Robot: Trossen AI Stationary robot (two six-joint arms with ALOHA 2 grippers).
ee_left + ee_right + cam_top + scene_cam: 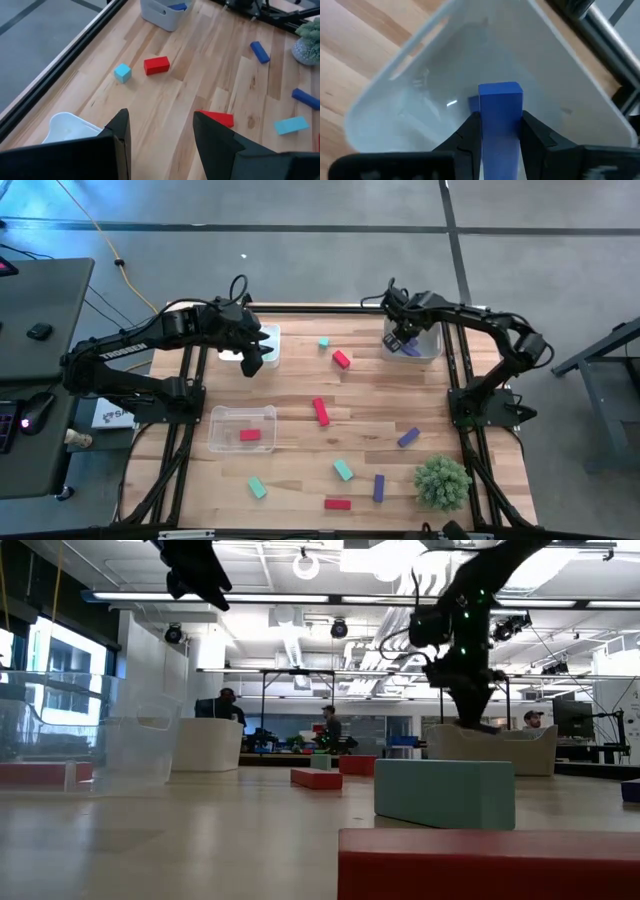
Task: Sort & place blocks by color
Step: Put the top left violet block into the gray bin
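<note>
A purple block point(500, 120) sits clamped in the right fingers point(500, 131) over the far-right tray point(428, 345). Loose on the tabletop point(300, 390): three red, three teal, two purple blocks; one red lies in the near tray point(241, 427). Left fingers point(159, 131) hang apart, empty, over a third tray point(268, 340).

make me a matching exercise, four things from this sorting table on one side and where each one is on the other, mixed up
Things:
1. right gripper
2. left gripper
3. spiky green plant
4. red block in a tray

Places:
A. near corner of the table on the right arm's side
B. clear tray at the left middle of the table
C. over the far right tray, shut on a purple-blue block
D. open and empty above the far left tray

Pairs: 1-C, 2-D, 3-A, 4-B
</note>
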